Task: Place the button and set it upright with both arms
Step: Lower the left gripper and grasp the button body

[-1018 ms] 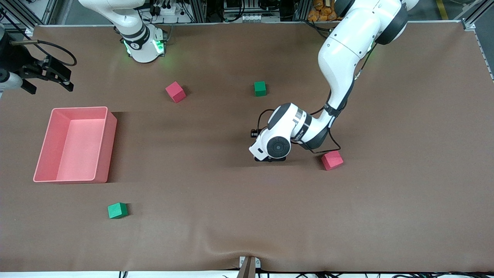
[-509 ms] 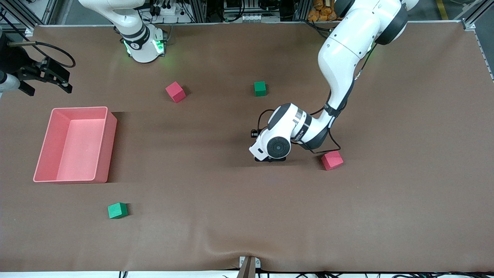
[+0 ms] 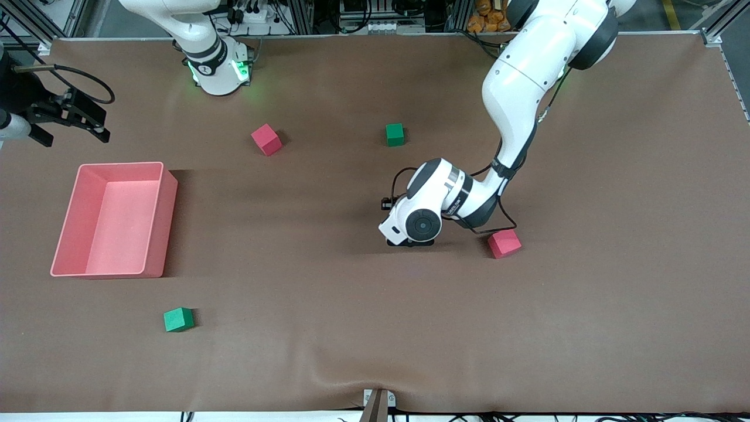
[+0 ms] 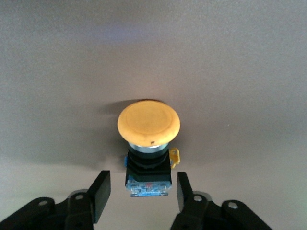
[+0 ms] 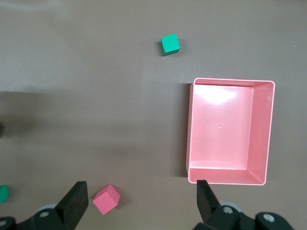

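The button has a round orange cap on a black body with a blue base. It appears to stand cap up on the brown mat. My left gripper is open, with one finger on each side of the button's base and a gap on both sides. In the front view the left gripper is low on the mat at mid-table, and its wrist hides the button. My right gripper is open and empty, held in the air by the pink bin at the right arm's end. Its fingers are spread wide.
A red cube lies close beside the left wrist. Another red cube and a green cube lie nearer the bases. A second green cube lies nearer the front camera than the bin. The right wrist view shows the bin, a red cube and a green cube.
The right gripper has drifted slightly toward the table's end. The left arm has barely moved.
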Controlling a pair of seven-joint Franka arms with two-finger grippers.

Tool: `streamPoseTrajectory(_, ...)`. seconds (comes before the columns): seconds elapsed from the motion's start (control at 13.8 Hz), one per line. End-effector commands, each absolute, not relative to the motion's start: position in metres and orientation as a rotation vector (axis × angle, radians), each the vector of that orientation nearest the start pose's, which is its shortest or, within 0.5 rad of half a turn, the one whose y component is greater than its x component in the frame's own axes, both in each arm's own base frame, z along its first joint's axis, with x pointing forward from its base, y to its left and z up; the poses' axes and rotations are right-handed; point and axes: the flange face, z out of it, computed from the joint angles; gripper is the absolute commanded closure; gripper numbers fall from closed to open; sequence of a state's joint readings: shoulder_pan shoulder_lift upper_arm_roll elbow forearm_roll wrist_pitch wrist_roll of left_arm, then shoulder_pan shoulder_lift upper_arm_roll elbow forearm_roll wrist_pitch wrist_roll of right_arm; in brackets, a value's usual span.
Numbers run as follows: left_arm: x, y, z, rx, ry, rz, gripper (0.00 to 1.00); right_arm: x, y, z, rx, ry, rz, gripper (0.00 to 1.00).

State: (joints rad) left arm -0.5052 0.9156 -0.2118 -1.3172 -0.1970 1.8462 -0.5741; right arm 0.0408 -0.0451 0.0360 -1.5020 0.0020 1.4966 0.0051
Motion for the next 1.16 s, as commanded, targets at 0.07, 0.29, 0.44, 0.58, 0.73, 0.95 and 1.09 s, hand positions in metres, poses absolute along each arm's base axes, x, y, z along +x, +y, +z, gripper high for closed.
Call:
streamPoseTrajectory(0.07, 0.5431, -0.4497, 0.168, -3.12, 0.019, 0.79, 0.39, 0.5337, 0.0389, 0.6798, -3.146, -0.122, -0.066, 0.0)
streamPoseTrajectory(0.29, 0.5441, -0.4493, 0.167, -3.125, 0.023, 0.784, 0.39, 0.5342, 0.0391, 0.679, -3.145, -0.122, -0.063, 0.0)
streamPoseTrajectory(0.44, 0.5444, -0.4495, 0.1646, -3.129, 0.022, 0.775, 0.39, 0.5343, 0.0389, 0.679, -3.146, -0.122, -0.063, 0.0)
streamPoseTrajectory(0.58, 0.5448, -0.4485, 0.1625, -3.128, 0.019, 0.777, 0.47, 0.5343, 0.0389, 0.679, -3.146, -0.122, -0.063, 0.0)
streamPoseTrajectory(0.73, 0.5441, -0.4493, 0.1625, -3.128, 0.021, 0.777, 0.64, 0.5343, 0.0389, 0.679, -3.146, -0.122, -0.063, 0.0)
streamPoseTrajectory(0.95, 0.5442, -0.4494, 0.1635, -3.128, 0.022, 0.777, 0.97, 0.5343, 0.0389, 0.679, -3.146, -0.122, -0.063, 0.0)
streamPoseTrajectory(1.09, 0.5455, -0.4501, 0.1698, -3.134, 0.015, 0.766, 1.0, 0.5343, 0.0389, 0.679, -3.146, -0.122, -0.063, 0.0)
